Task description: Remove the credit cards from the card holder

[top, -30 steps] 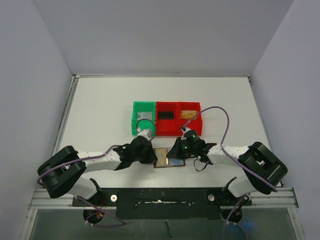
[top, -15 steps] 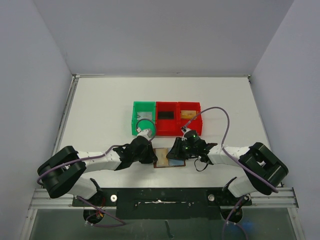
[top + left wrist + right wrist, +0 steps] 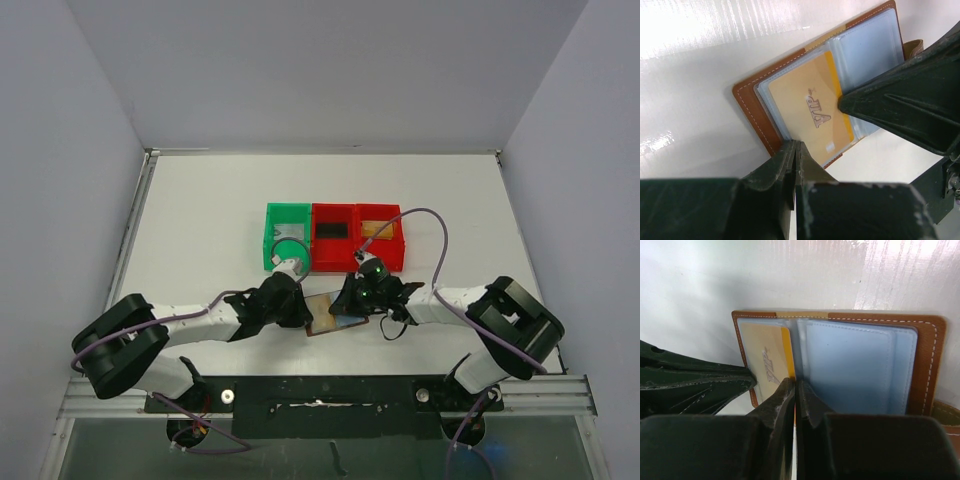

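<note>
Claws both clenched, you see, over the open holder (image 3: 925, 365): left gripper (image 3: 794, 149) at its edge beside the gold card (image 3: 805, 107), right gripper (image 3: 795, 387) at that card's inner edge.

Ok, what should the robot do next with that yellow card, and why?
Probably pull the gold card sideways, out toward the fold, with the right gripper. Its jaws look closed on the card's edge there, the card sits mostly inside the card holder, and the left gripper sits shut at the holder's edge.
</note>
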{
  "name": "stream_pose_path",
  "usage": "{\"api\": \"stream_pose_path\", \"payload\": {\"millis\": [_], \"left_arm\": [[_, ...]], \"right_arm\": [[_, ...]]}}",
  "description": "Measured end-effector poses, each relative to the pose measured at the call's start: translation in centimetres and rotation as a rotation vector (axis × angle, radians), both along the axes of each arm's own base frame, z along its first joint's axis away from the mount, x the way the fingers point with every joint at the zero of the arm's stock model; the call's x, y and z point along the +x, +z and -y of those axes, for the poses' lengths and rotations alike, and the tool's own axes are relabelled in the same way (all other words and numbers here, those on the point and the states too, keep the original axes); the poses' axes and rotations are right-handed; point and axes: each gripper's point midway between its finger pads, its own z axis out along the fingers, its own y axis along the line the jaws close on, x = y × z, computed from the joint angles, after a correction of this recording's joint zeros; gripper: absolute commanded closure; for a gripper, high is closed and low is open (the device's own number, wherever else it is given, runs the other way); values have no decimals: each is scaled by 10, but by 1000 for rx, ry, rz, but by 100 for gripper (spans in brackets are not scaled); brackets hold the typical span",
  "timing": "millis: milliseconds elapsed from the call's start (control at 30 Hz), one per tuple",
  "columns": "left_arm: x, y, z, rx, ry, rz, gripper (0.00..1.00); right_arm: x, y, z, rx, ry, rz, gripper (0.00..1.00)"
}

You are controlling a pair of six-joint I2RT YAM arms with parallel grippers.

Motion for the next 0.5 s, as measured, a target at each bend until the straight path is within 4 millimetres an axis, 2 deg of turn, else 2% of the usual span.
{"api": "stream_pose_path", "payload": {"millis": [333,500], "left_arm": [[-2,1,-8,23,6,7,100],[-4,2,-15,42,8,11,100]], "right_arm": [[-17,3,8,47,3,-16,100],[-17,8,12,65,-5,-11,100]]}}
